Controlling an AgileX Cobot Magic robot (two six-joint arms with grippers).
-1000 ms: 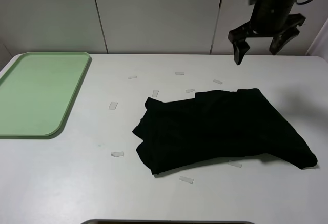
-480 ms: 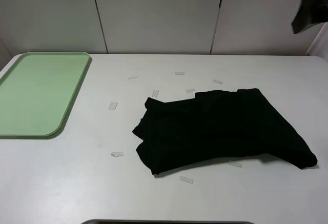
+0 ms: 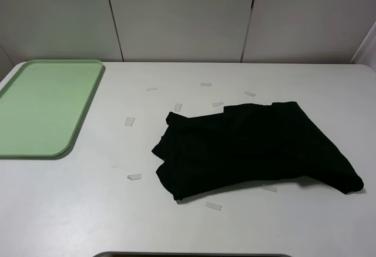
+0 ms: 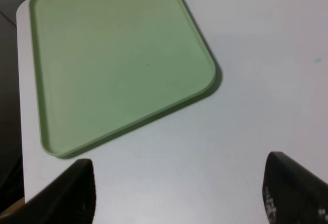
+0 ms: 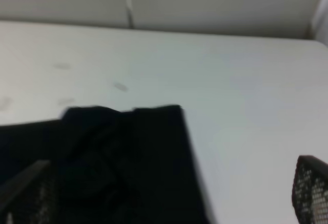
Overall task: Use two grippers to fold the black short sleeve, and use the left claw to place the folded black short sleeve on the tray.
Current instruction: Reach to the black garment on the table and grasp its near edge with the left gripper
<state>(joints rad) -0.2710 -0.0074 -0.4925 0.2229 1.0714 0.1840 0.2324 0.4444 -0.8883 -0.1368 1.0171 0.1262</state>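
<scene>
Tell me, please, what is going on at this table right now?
Nothing is being handled just now. The black short sleeve lies rumpled on the table, not yet folded, and the tray to its left holds nothing. Both grippers are open and off the cloth: the left gripper hangs over the table beside the tray, the right gripper above the shirt's edge. Neither shows in the high view.

A robotics test lab, by the look of it: plain white matte tabletop filling the lower frame, small pale tape strips scattered mid-frame, bare off-white wall panels across the top, and the black metal-jawed left gripper showing to its own wrist camera.
</scene>
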